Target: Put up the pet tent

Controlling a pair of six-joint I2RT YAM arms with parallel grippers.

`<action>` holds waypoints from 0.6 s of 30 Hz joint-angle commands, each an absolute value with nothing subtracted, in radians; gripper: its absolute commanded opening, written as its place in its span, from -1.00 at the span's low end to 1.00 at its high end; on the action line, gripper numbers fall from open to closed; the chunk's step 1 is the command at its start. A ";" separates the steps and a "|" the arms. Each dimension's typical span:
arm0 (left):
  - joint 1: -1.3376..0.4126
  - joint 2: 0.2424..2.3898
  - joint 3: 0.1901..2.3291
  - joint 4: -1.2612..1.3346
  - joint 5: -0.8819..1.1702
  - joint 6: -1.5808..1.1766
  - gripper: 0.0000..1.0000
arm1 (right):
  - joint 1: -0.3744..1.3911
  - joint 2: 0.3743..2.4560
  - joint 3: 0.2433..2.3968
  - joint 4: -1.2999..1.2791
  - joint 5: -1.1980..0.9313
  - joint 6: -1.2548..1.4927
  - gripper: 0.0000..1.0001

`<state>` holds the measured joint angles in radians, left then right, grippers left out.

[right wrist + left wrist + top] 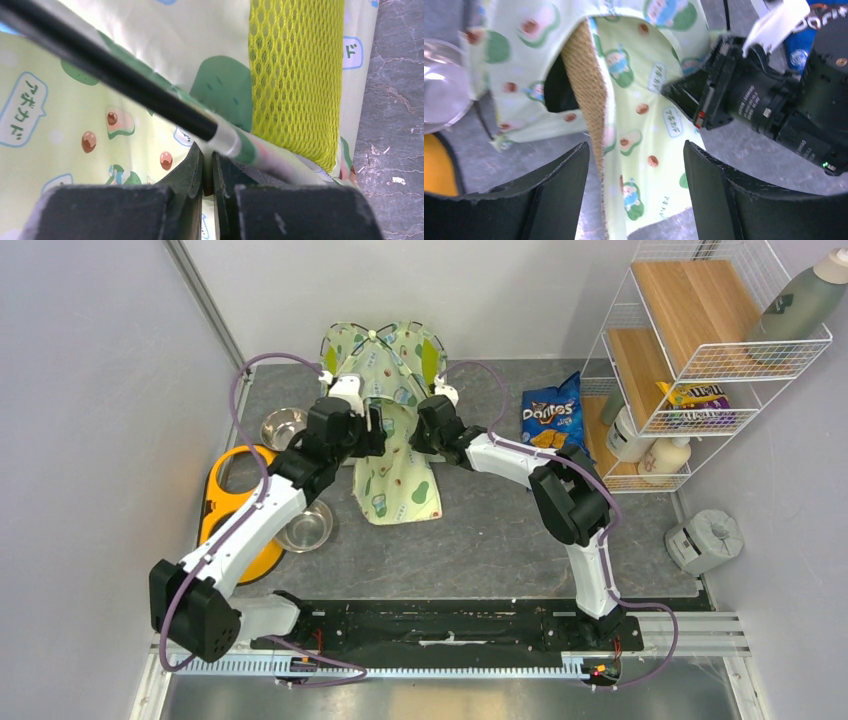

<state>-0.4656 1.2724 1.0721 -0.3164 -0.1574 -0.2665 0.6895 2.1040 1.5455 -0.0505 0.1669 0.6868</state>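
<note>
Grey stone-look matting (480, 540) covers the table, and the pet tent (378, 368) sits at its far edge, near the middle. My right gripper (207, 150) has its fingers pressed almost together just under the tent's black pole (125, 85), beside yellow mesh (295, 75); whether they nip cloth I cannot tell. My left gripper (636, 147) is spread wide over the matching pad (400, 490), with steel bowls (283, 426) to its left.
</note>
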 commanded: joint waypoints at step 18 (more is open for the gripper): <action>-0.200 1.465 1.196 -0.013 -0.195 0.069 0.51 | 0.690 1.949 1.559 -0.289 -0.045 0.558 0.88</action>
<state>-0.2131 1.4624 1.1461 -0.1299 -0.1814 -0.0444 0.6910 2.0525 1.5757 -0.2157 0.0296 0.6010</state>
